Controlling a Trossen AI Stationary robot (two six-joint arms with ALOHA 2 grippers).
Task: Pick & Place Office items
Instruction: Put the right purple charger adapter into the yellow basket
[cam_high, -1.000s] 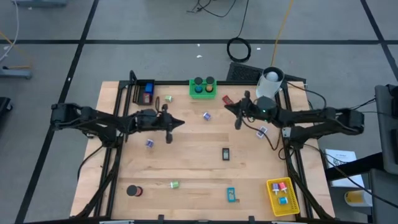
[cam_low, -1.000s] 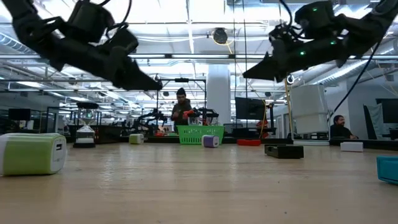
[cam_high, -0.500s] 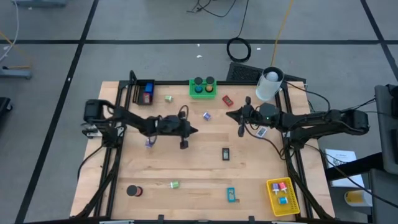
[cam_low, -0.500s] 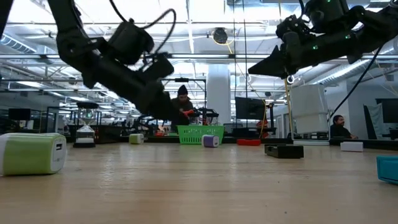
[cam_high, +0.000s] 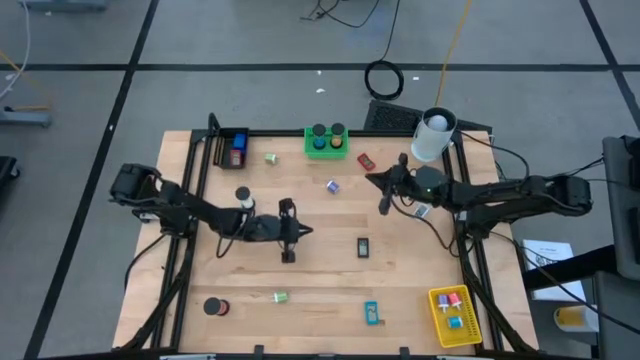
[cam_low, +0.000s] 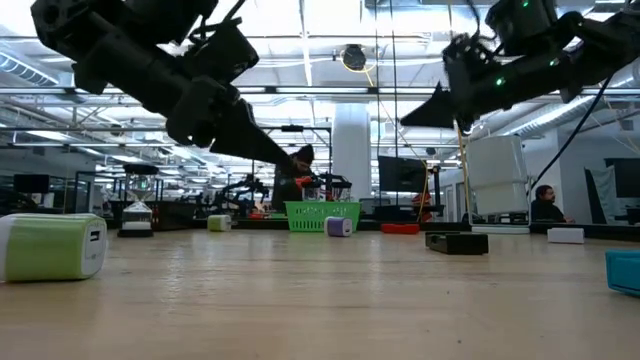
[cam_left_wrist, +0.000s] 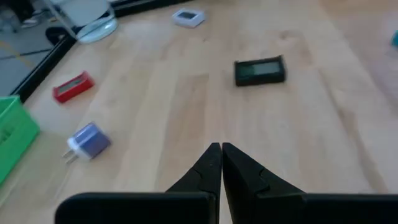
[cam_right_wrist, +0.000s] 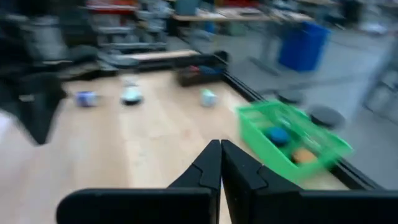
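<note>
Left gripper: the left gripper hung above the table, jaws pressed together and holding nothing, just to the left of the black rectangular item.
Right gripper: the right gripper was raised near the table's right rear, above and to the right of the black item, fingers closed and empty.
Nearest target: in the left wrist view the black item lay flat, ahead of the fingertips.
Other items: a purple and white charger, a red block and a small green and white charger lay scattered around it.
Doing it well: the fingers likely needed to part before descending, straddling the black item's narrow sides, squarely centred.
</note>
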